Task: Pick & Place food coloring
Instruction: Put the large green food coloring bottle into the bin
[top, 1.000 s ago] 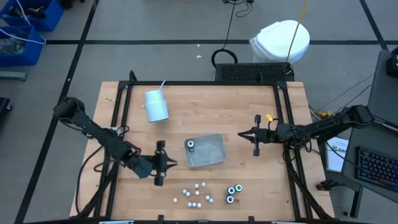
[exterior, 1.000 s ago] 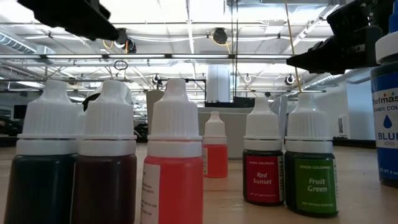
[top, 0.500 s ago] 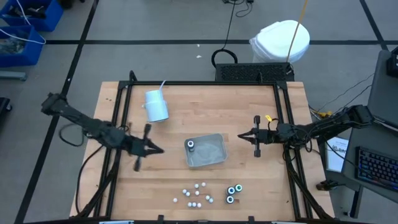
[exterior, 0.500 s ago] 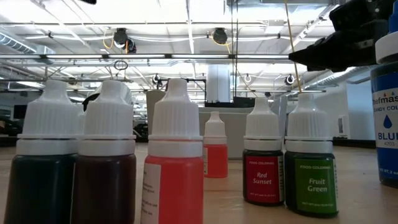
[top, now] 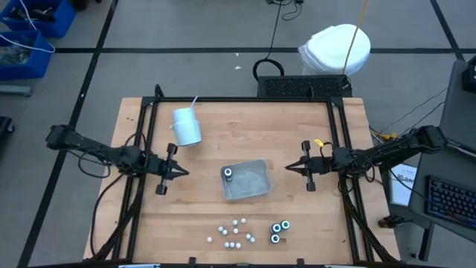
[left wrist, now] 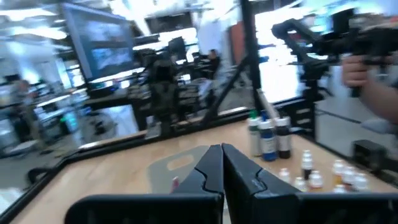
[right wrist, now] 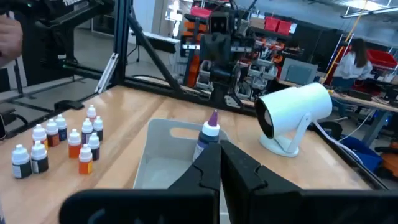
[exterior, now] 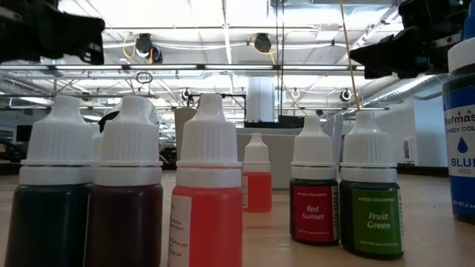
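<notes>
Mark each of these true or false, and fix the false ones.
1. One bottle stands in the tray. True.
2. The left gripper holds a bottle. False: it is shut on nothing, out to the left of the tray.
3. The cup lies on its side. True.
4. The small bottles are lined up inside the tray. False: they stand on the table, between the tray and the near edge.
5. The right gripper is wide open over the cup. False: it is shut and sits right of the tray.
</notes>
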`<state>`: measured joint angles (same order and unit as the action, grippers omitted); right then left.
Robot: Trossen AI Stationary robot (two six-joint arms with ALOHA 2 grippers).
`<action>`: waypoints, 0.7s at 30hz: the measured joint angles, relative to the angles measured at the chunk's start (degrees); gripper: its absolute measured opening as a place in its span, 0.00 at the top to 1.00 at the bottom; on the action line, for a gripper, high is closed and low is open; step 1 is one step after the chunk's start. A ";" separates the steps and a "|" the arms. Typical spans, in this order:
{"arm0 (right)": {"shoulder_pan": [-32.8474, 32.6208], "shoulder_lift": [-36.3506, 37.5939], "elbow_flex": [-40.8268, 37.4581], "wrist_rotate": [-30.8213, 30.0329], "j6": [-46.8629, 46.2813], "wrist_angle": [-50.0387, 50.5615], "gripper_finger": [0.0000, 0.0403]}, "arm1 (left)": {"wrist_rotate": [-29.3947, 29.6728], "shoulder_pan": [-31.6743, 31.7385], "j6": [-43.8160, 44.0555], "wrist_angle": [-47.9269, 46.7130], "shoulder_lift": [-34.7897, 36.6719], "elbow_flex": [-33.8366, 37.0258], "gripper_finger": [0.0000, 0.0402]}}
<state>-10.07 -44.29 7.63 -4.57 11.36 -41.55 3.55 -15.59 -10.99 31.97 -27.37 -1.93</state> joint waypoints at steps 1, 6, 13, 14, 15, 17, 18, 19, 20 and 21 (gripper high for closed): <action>-0.39 -0.02 0.72 -0.32 0.26 1.04 1.00 | 1.33 0.00 0.63 0.75 -0.03 0.56 0.98; -7.09 -0.72 11.60 -13.28 2.61 23.84 1.00 | 7.01 0.00 3.20 1.72 0.01 1.35 0.93; -20.44 -6.08 28.98 -18.87 -7.41 48.12 1.00 | 8.98 0.00 3.52 1.75 0.01 1.35 0.91; -22.72 -7.27 30.83 -20.88 -7.89 50.14 1.00 | 9.07 0.00 3.06 1.75 0.01 1.34 0.91; -25.06 -8.61 32.57 -23.87 -8.17 51.86 1.00 | 9.32 -0.02 2.53 1.75 0.01 1.34 0.91; -29.69 -11.10 35.79 -30.98 -8.63 54.83 1.00 | 9.57 0.00 2.00 1.75 0.01 1.33 0.91; -31.79 -12.28 37.38 -34.19 -9.08 56.39 1.00 | 9.57 0.00 2.12 1.75 0.01 1.33 0.91; -33.73 -13.46 38.84 -36.79 -9.59 57.80 1.00 | 9.56 0.00 2.41 1.75 0.01 1.33 0.91; -35.38 -14.30 39.71 -38.77 -10.56 58.84 1.00 | 9.56 0.00 2.56 1.75 0.01 1.34 0.91; -36.87 -14.87 40.12 -39.80 -11.81 60.35 1.00 | 9.57 0.00 2.67 1.75 0.01 1.33 0.91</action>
<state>-46.94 -59.16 47.76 -44.37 -0.45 18.80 13.13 -15.59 -8.32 33.71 -27.35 -0.60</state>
